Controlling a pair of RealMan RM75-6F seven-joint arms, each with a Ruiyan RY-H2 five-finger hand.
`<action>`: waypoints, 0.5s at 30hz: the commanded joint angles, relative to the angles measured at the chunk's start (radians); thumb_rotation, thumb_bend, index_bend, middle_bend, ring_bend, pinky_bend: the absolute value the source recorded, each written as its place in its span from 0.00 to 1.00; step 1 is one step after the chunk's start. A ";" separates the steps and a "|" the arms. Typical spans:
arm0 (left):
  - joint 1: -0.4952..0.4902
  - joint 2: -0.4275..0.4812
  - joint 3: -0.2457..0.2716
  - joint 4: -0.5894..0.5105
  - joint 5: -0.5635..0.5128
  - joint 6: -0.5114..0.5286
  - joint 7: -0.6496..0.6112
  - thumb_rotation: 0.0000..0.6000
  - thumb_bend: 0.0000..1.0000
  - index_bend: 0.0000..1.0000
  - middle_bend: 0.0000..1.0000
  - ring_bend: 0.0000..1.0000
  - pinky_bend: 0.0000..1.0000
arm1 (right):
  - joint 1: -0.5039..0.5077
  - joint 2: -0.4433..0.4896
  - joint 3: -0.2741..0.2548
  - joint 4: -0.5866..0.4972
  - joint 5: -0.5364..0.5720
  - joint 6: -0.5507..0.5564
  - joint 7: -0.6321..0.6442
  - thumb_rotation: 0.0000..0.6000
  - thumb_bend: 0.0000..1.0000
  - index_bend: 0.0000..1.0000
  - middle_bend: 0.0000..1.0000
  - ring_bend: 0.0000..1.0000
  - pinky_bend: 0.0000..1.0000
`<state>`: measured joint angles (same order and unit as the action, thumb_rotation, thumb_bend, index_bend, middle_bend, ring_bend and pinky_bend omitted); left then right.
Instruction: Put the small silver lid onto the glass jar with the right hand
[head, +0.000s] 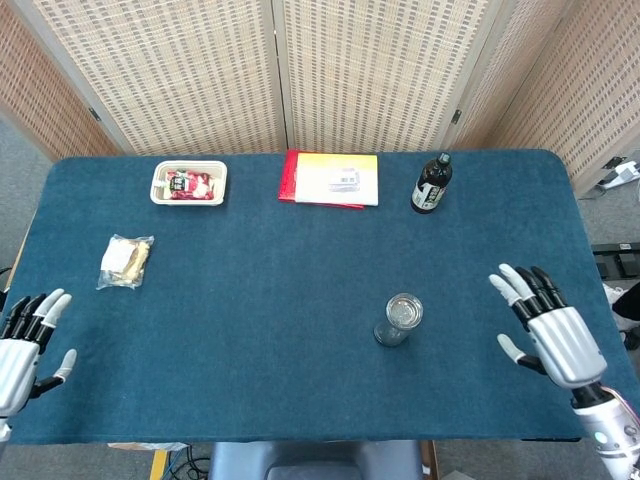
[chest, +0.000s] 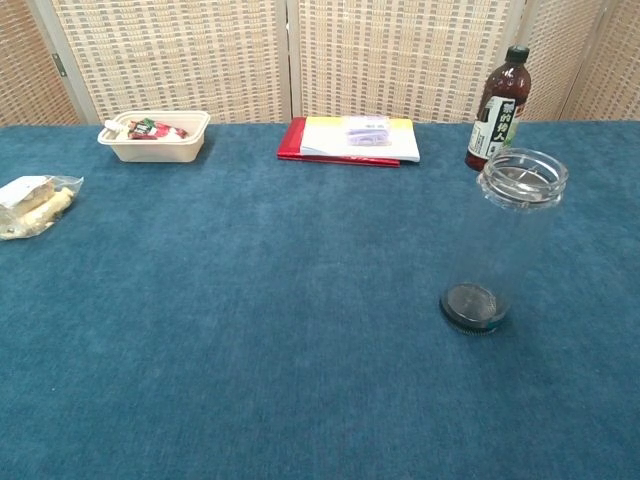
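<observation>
The tall glass jar (head: 398, 320) (chest: 507, 245) stands upright on the blue table, right of centre. No lid sits across its mouth. My right hand (head: 548, 325) hovers near the table's right front corner, well to the right of the jar, fingers spread and empty. At the left front edge my left hand (head: 25, 340) hovers open, holding nothing. Neither hand appears in the chest view.
A dark brown bottle (head: 431, 184) (chest: 497, 97) stands at the back right. A red and yellow booklet (head: 330, 179) lies at the back centre. A white tray of packets (head: 189, 183) sits back left, and a wrapped snack (head: 127, 260) lies on the left.
</observation>
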<state>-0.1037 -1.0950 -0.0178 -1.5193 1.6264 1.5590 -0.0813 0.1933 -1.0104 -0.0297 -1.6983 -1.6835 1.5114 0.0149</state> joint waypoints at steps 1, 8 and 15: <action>-0.012 -0.011 -0.001 0.001 -0.007 -0.023 0.019 1.00 0.39 0.00 0.05 0.00 0.00 | -0.088 -0.081 -0.027 0.131 -0.002 0.089 0.044 1.00 0.33 0.01 0.00 0.00 0.00; -0.035 -0.029 0.004 0.007 -0.005 -0.064 0.042 1.00 0.39 0.00 0.05 0.00 0.00 | -0.148 -0.119 -0.032 0.224 0.017 0.142 0.060 1.00 0.33 0.01 0.00 0.00 0.00; -0.046 -0.037 0.004 0.012 -0.011 -0.082 0.052 1.00 0.39 0.00 0.05 0.00 0.00 | -0.172 -0.121 -0.007 0.230 0.021 0.184 0.068 1.00 0.33 0.01 0.00 0.00 0.00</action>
<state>-0.1486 -1.1311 -0.0133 -1.5080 1.6176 1.4790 -0.0309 0.0237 -1.1304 -0.0419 -1.4712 -1.6653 1.7078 0.0794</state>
